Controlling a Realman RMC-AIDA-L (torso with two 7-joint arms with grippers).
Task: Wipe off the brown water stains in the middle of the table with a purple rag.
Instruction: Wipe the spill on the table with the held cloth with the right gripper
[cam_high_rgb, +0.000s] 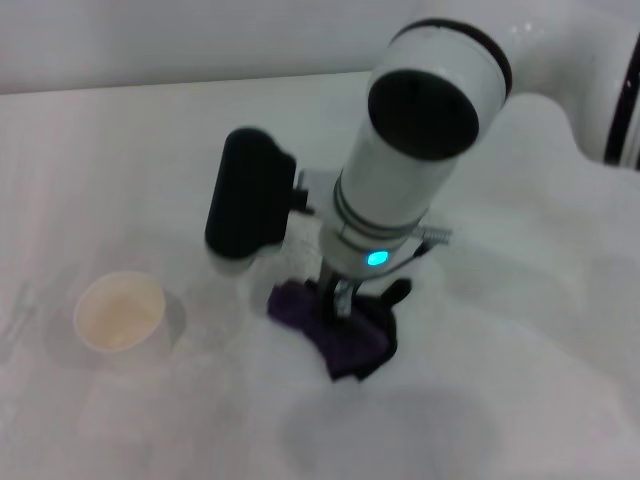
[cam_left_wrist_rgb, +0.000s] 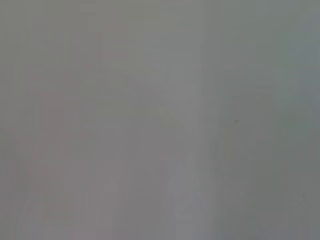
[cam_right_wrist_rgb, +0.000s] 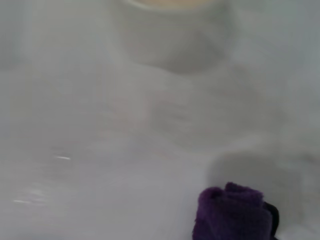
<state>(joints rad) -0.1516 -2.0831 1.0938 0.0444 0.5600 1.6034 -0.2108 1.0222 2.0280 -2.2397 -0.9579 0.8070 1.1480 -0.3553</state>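
My right gripper (cam_high_rgb: 340, 300) is down on the table (cam_high_rgb: 520, 330) near its middle, arm pointing almost straight down, fingers planted in the rag (cam_high_rgb: 338, 335). The rag is bunched beneath and just in front of the gripper, lying on the tabletop; the right wrist view shows one purple fold (cam_right_wrist_rgb: 232, 212) at its lower edge. The jaws are clenched on the cloth, though the wrist housing hides the fingertips from the head camera.

I find no brown stain in any view. I judge it is either under the rag and gripper or already wiped; the steep arm pose fits pressing cloth onto the surface for a scrubbing stroke.

The cup (cam_high_rgb: 120, 312) stands upright to the left of the rag, near but apart, and appears empty with a tan interior. It also shows beyond the rag in the right wrist view. A sideways stroke towards it risks a knock.

The left gripper is not visible; its wrist camera shows only blank grey surface, consistent with an arm parked aside.
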